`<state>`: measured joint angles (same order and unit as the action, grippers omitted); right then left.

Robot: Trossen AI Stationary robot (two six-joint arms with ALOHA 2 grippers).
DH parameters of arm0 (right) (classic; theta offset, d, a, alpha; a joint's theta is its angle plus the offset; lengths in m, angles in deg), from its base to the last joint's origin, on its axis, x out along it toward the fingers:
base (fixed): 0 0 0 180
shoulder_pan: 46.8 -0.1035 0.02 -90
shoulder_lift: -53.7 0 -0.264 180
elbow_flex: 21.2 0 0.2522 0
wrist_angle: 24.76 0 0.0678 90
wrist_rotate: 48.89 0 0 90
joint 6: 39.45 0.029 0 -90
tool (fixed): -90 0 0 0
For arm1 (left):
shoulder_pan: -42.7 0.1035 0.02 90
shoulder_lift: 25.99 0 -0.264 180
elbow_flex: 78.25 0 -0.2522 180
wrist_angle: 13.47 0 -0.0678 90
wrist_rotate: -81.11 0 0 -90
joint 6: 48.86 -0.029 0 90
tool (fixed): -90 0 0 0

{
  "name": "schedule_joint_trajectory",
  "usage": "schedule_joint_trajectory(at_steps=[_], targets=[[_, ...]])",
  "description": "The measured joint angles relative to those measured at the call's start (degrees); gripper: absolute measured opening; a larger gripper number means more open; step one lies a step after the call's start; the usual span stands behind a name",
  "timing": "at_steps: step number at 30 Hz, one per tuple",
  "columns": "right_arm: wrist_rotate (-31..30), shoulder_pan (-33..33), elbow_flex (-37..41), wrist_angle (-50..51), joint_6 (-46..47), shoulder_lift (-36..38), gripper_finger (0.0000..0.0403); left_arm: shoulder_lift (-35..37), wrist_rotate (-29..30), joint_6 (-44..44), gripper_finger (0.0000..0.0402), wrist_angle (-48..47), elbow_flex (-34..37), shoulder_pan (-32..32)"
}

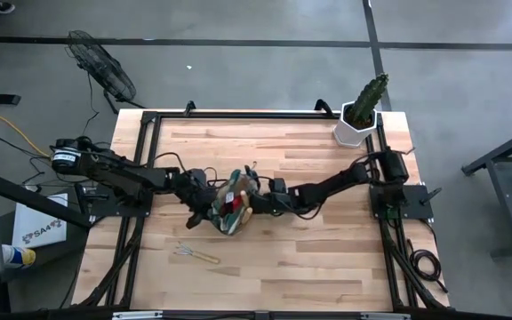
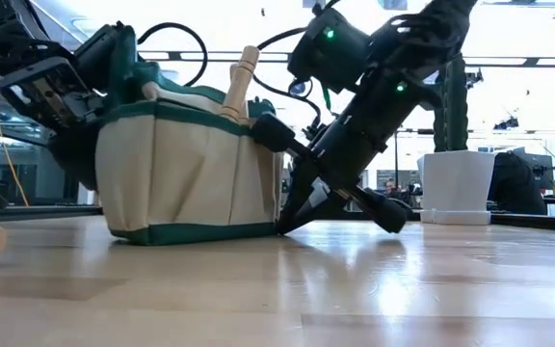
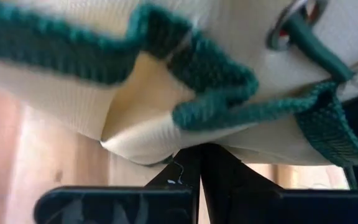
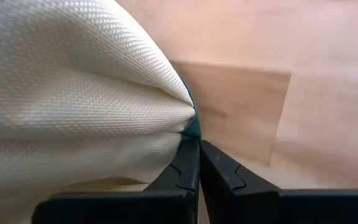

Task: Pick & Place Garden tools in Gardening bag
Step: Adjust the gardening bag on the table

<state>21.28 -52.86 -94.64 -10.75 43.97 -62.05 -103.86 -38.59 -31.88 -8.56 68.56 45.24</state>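
Small soft tan fabric gardening bag with dark green trim (image 1: 232, 201) sitting near the middle of the light wooden desk (image 1: 265, 267), well clear of all 4 edges; wooden tool handle (image 2: 240, 81) poking up out of its open top, red piece (image 1: 229, 205) visible inside from above.

Left gripper (image 3: 199, 163) pressed against the bag's left side, fingers clenched on a fold of tan cloth and green trim; green strap through a metal ring (image 3: 289, 22) just beyond the pinch.

Right gripper (image 4: 197, 144) at the bag's right side, low by the desk surface, fingers clenched on the green-edged bottom corner of the fabric; right arm sloping down steeply to that corner in the low view.

Wooden-handled hand rake (image 1: 196, 254) lying flat on the desk toward the front edge, left of centre, apart from the bag.

Green cactus in a white hexagonal pot (image 1: 361, 114) standing at the back right corner, well apart from both arms.

Black floor fan (image 1: 101, 65) on the grey floor beyond the back left corner.
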Motion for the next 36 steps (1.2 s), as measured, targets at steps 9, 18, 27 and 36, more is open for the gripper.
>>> schedule_joint_trajectory(at_steps=[9, 18, 27, 36], targets=[[7.34, 5.45, 0.09, -1.60, -14.15, 0.05, 0.0004, 0.00, 8.13, 6.91, 0.0000, 4.47, 0.00, 0.00], [17.95, 11.40, 0.09, -2.84, -28.16, 0.02, 0.0004, -0.04, 12.64, 10.76, 0.0000, 5.53, -1.74, 0.01], [24.18, 13.51, -0.07, -1.21, -35.53, 0.00, 0.0004, -0.02, 17.19, 13.78, 0.0000, 1.50, -2.05, 0.02], [26.79, 13.51, -0.02, -0.20, -37.01, 0.62, 0.0004, 0.02, 19.17, 14.83, 0.0000, -0.19, -2.05, 0.07]])
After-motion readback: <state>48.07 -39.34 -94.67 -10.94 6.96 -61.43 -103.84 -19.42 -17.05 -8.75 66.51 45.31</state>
